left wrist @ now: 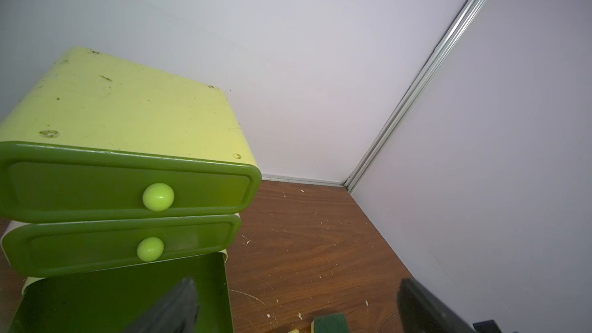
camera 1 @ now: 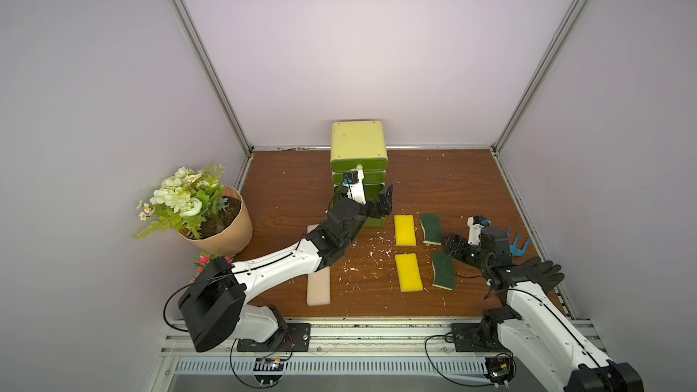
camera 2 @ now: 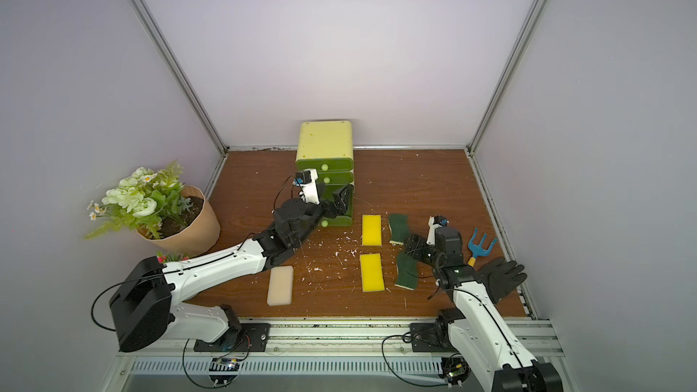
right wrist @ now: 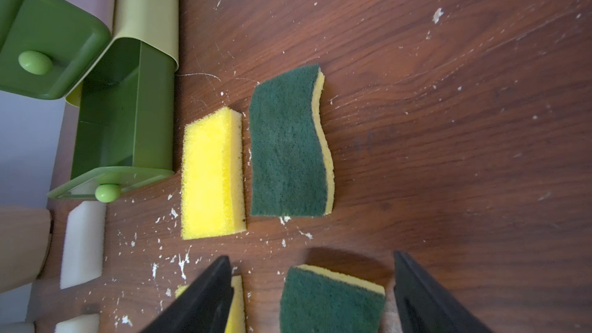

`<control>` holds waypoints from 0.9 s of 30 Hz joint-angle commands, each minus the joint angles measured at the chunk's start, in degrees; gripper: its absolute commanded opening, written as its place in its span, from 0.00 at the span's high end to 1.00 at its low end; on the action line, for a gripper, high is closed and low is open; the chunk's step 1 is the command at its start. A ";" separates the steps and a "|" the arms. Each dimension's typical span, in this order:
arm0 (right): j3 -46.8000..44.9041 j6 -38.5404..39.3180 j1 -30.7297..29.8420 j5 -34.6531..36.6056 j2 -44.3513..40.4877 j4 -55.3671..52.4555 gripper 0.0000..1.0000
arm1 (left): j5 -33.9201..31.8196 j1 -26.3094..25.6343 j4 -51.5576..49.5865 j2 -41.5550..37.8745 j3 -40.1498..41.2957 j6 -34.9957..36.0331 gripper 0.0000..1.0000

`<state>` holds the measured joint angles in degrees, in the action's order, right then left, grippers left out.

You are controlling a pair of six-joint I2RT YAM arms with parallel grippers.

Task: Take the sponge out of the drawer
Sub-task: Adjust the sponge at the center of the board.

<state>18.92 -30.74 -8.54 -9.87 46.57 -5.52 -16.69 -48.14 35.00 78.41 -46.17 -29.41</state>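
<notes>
The yellow-green drawer unit [camera 1: 357, 141] stands at the back wall with a lower green drawer [left wrist: 128, 286] pulled out. The part of its inside that shows holds nothing. My left gripper [left wrist: 298, 283] is open at that drawer, one finger over its inside and the other over the table beside it. Two yellow sponges [camera 1: 404, 230] [camera 1: 410, 272] and two green-topped sponges [camera 1: 431, 228] [camera 1: 443, 271] lie on the table to the drawer's right. My right gripper [right wrist: 311, 256] hangs open just above the nearer green-topped sponge [right wrist: 330, 299], not touching it.
A potted flower bunch [camera 1: 211, 216] stands at the left wall. A pale foam block [camera 1: 318, 288] lies partly under my left arm. A blue garden fork [camera 1: 518, 245] and a black glove [camera 1: 535, 273] lie by the right wall. White crumbs litter the wooden table [camera 1: 433, 182].
</notes>
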 commanded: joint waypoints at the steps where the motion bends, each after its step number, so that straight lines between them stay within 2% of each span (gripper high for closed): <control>1: -0.54 -0.75 0.45 -1.91 -0.87 -0.47 0.17 | 1.09 0.55 1.20 -0.71 0.78 1.64 0.00; 22: -3.57 -2.94 0.50 -8.04 4.21 4.43 0.15 | 2.26 0.53 3.49 0.96 1.00 1.37 0.00; 27: -4.34 -4.54 0.54 -13.24 5.15 7.07 0.15 | 2.27 0.54 3.59 1.09 1.09 1.48 0.00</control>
<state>14.94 -33.30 -8.16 -18.90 51.20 -1.74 -15.20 -48.12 37.19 78.96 -45.47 -28.71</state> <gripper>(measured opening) 0.849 0.998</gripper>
